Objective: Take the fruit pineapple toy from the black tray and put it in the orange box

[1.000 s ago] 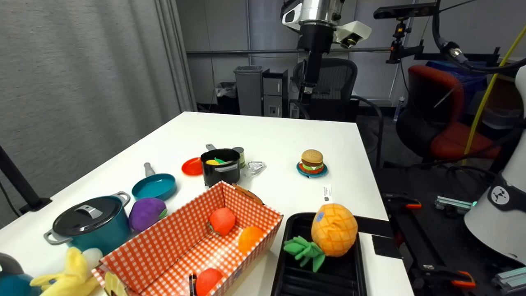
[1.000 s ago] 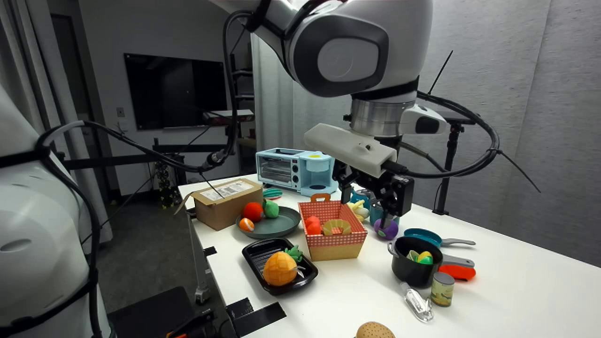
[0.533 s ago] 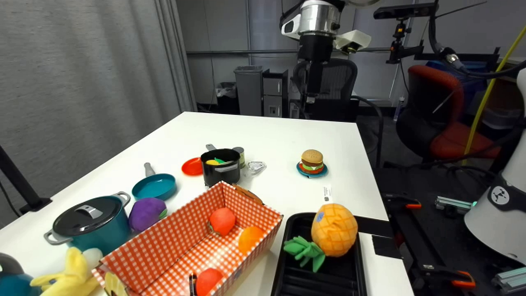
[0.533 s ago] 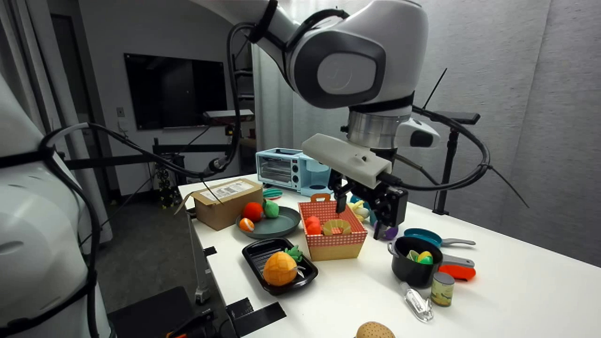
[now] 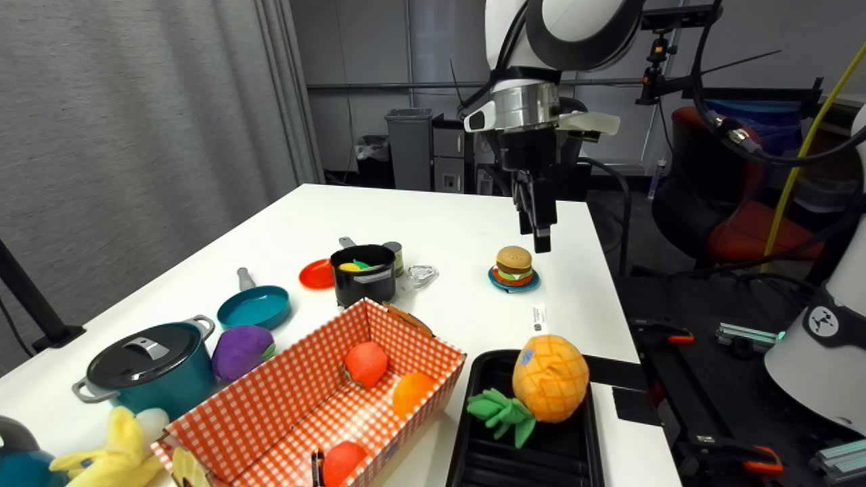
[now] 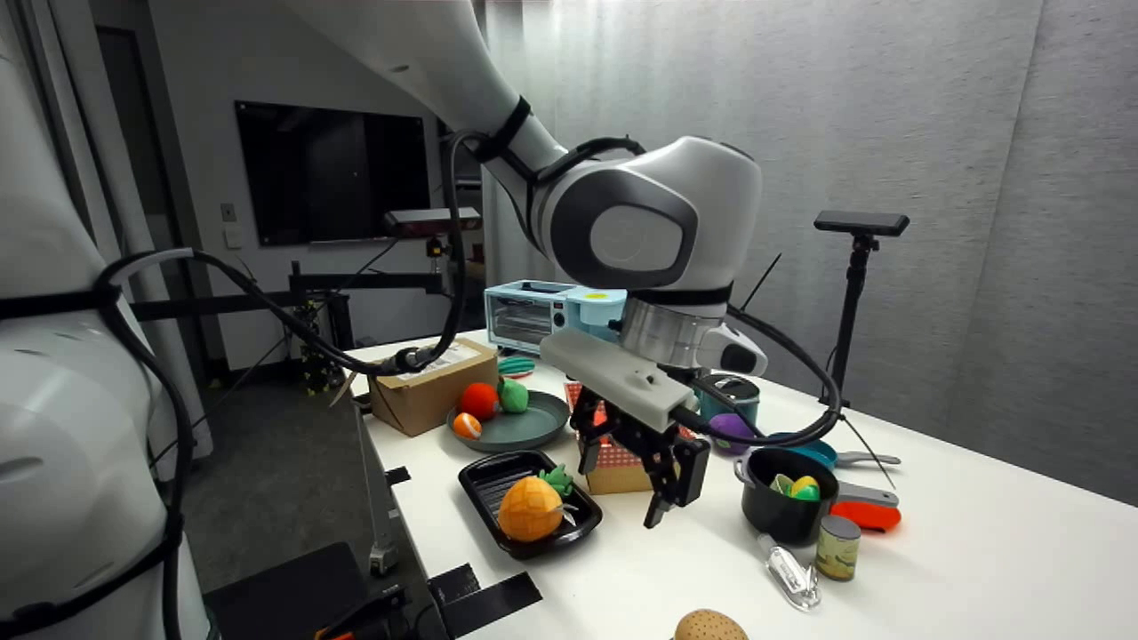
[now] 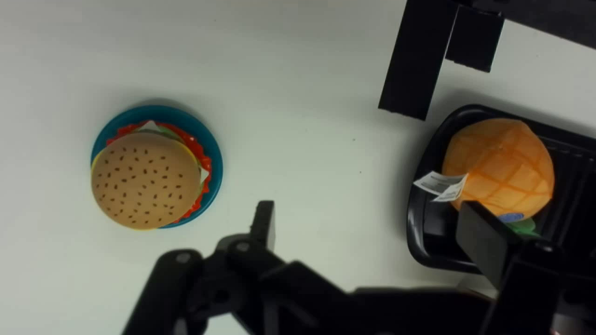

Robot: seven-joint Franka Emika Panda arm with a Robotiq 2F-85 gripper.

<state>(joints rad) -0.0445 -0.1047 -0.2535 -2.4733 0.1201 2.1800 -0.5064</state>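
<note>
The fruit pineapple toy [image 5: 551,379] lies in the black tray [image 5: 500,467], its green leaves toward the orange box [image 5: 270,396]. In an exterior view the pineapple [image 6: 530,509] and tray [image 6: 493,484] show left of my gripper [image 6: 621,492], which hides part of the box [image 6: 613,481]. My gripper [image 5: 534,240] is open and empty, above the table near the burger. In the wrist view the pineapple [image 7: 505,163] and tray rim [image 7: 416,232] are at the right; the right finger of the gripper [image 7: 370,209] overlaps the tray and covers part of the leaves.
A burger toy [image 5: 514,267] stands on a teal plate. A black pot [image 5: 364,274], a can [image 6: 837,547] and a clear packet [image 6: 789,573] stand beyond the box. A teal pot [image 5: 152,365] and purple toy [image 5: 240,352] are beside it. Red and orange fruits lie in the box.
My arm has come down toward the table, and the gripper has moved nearer the tray. The gripper stays open. The pineapple, tray and box have not moved.
</note>
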